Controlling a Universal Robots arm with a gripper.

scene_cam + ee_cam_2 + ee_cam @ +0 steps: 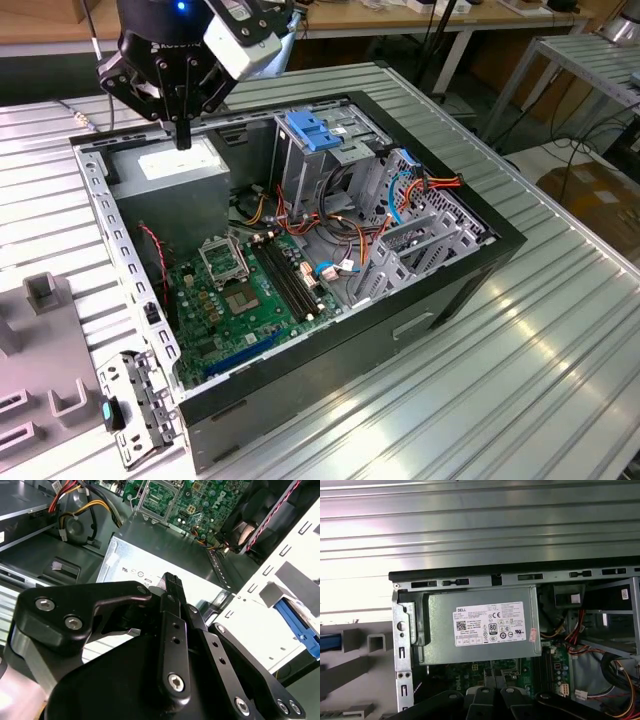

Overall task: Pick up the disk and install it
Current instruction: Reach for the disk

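My gripper [183, 138] hangs over the back left corner of the open computer case [470, 265], just above the grey power supply box [175, 172]. Its two black fingers are pressed together with nothing between them, as the second wrist view also shows [170, 584]. I cannot make out the disk's silver body or label anywhere. A blue plastic piece [312, 130] sits on top of the drive cage, to the exterior view's right of the gripper. Another blue strip [330, 642] lies at the grey fixture outside the case and also shows behind the case's perforated wall [300, 625].
The green motherboard [240, 290] fills the case floor, with orange and red cables [330, 215] running to the cage. A perforated metal wall [105, 215] borders the case beside the gripper. Grey fixture blocks [40, 290] stand on the slatted table [520, 380] outside it.
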